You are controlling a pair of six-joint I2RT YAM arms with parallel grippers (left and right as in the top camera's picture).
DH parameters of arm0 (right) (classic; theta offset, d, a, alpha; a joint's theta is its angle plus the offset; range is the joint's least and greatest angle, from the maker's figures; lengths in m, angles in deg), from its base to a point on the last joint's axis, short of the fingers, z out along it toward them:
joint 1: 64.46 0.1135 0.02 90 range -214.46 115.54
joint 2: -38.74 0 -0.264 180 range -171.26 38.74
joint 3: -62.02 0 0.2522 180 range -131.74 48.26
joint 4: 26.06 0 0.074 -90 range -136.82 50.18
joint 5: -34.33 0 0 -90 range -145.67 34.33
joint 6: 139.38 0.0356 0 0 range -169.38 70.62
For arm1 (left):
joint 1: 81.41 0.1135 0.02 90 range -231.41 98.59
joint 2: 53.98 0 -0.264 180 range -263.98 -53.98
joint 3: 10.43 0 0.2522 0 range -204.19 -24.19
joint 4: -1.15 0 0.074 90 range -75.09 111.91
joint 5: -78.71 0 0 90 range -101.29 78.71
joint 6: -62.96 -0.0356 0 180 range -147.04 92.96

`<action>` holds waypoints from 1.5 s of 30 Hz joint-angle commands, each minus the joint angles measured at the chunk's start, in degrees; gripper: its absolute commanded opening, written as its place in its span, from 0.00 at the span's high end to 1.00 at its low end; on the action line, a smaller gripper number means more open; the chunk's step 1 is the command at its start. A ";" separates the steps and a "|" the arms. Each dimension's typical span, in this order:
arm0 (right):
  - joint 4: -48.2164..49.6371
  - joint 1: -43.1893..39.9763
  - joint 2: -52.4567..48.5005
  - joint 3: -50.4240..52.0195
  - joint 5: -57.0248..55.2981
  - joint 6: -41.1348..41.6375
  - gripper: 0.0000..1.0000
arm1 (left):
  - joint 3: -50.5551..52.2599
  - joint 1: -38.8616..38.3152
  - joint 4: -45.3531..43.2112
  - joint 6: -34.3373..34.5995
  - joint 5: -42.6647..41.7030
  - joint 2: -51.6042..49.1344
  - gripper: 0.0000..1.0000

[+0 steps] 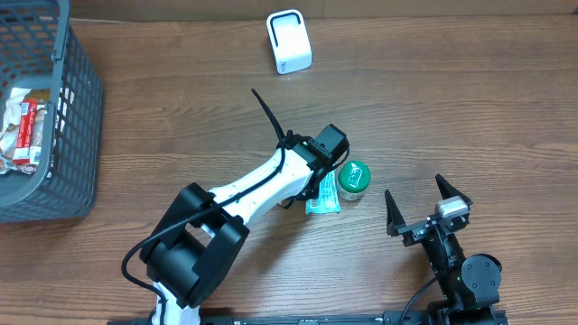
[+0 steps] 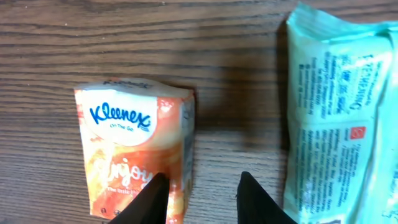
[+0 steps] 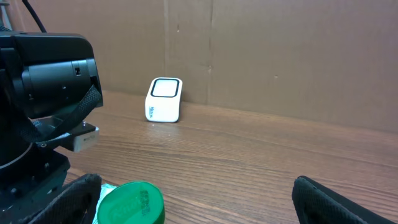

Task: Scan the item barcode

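An orange Kleenex tissue pack [image 2: 134, 149] lies flat on the wood. Beside it lies a teal wipes pack [image 2: 339, 118], also seen in the overhead view [image 1: 322, 200]. My left gripper [image 2: 202, 177] hovers over them, open a little. Its left finger [image 2: 149, 202] overlaps the Kleenex pack's right edge, and bare wood shows between the fingers. A green-lidded jar [image 1: 353, 179] stands just right of the left gripper [image 1: 318, 176]. The white scanner [image 1: 289, 41] stands at the back, also visible from the right wrist [image 3: 164, 99]. My right gripper [image 1: 415, 194] is open wide and holds nothing.
A grey mesh basket [image 1: 68, 117] with packets inside stands at the far left. From the right wrist I see the green jar lid [image 3: 130, 202] low on the left, the left arm's black wrist [image 3: 50, 74] above it, and a cardboard wall [image 3: 280, 56] behind the table.
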 commanded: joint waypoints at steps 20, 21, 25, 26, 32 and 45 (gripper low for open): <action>0.24 -0.07 0.46 0.61 -0.52 -0.24 0.00 | -0.55 0.63 2.51 1.42 4.96 -0.20 0.71; 0.24 -0.07 0.46 0.61 -0.52 -0.24 0.00 | -0.50 0.63 2.43 1.42 4.96 -0.20 0.72; 0.22 -0.07 0.46 0.61 -0.52 -0.24 0.00 | -0.42 0.63 1.86 1.42 4.96 -0.20 0.71; 0.22 -0.07 0.46 0.61 -0.52 -0.24 0.00 | -0.37 0.63 1.68 1.42 4.96 -0.20 0.71; 0.24 -0.07 0.46 0.61 -0.52 -0.24 0.00 | -0.11 0.61 1.51 1.42 4.81 -0.22 0.71; 0.24 -0.07 0.46 0.61 -0.52 -0.24 0.00 | 3.52 0.61 -2.25 1.62 4.52 -0.22 0.72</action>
